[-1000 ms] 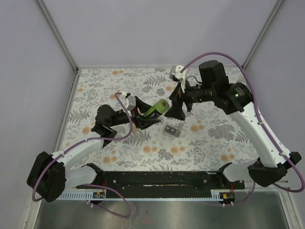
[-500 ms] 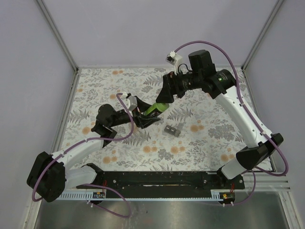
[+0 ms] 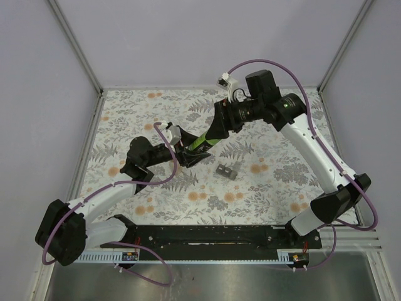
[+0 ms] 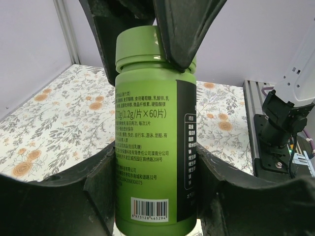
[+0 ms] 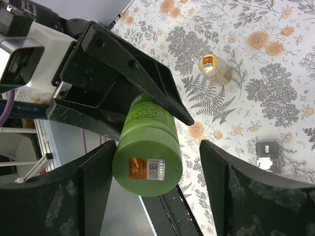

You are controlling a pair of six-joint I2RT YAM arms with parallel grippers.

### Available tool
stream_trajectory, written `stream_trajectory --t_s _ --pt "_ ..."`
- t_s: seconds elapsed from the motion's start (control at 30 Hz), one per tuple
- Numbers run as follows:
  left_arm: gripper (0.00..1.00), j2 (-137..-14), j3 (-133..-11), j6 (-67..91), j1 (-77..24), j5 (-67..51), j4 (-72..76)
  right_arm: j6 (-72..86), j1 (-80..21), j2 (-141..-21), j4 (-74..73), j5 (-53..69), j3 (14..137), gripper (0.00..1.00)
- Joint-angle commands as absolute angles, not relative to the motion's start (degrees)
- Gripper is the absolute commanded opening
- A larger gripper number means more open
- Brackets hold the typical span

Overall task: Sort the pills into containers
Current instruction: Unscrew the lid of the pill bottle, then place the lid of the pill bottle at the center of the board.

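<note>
Mid-frame, the left hand [image 4: 155,192] pinches a green plastic pill bottle [image 4: 155,142] cap-first toward the right hand [image 3: 215,137], which is spread around the lid [image 5: 147,166], seemingly ready to unscrew it.

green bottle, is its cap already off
No, the green bottle has its cap on, the stickered top facing the right wrist camera.
</note>
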State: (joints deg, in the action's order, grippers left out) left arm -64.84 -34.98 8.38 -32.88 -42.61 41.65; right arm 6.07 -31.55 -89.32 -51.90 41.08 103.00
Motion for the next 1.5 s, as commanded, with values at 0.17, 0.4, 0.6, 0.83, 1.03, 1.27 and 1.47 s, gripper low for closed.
stream_trajectory --t_s 0.17,0.4,0.6,0.83,1.03,1.27,1.47 --pt "0.00 -63.1 -35.4 7.2 -32.8 -41.7 44.5 5.2 -31.2 -87.2 -50.7 43.6 103.3 0.64" --pt "0.00 -63.3 -34.5 9.1 -32.7 -44.0 46.7 0.4 -31.1 -87.0 -55.0 44.2 106.2 0.52" --pt "0.00 -63.8 -33.9 10.4 -32.8 -46.8 48.0 -10.2 -31.1 -88.2 -61.6 45.0 111.7 0.46" --pt "0.00 -64.0 -33.6 11.3 -32.7 -48.6 48.7 -18.0 -31.2 -88.2 -64.2 44.6 114.6 0.45" --pt "0.00 -63.9 -32.7 12.4 -32.7 -49.5 51.1 -18.5 -31.0 -88.2 -63.5 42.6 116.1 0.43" --pt "0.00 -63.5 -30.9 15.6 -32.2 -51.0 56.2 -15.0 -29.0 -87.5 -60.7 35.3 114.5 0.42" --pt "0.00 -63.0 -30.5 18.2 -30.8 -50.9 59.3 -13.4 -25.5 -85.7 -54.2 23.1 103.8 0.42"
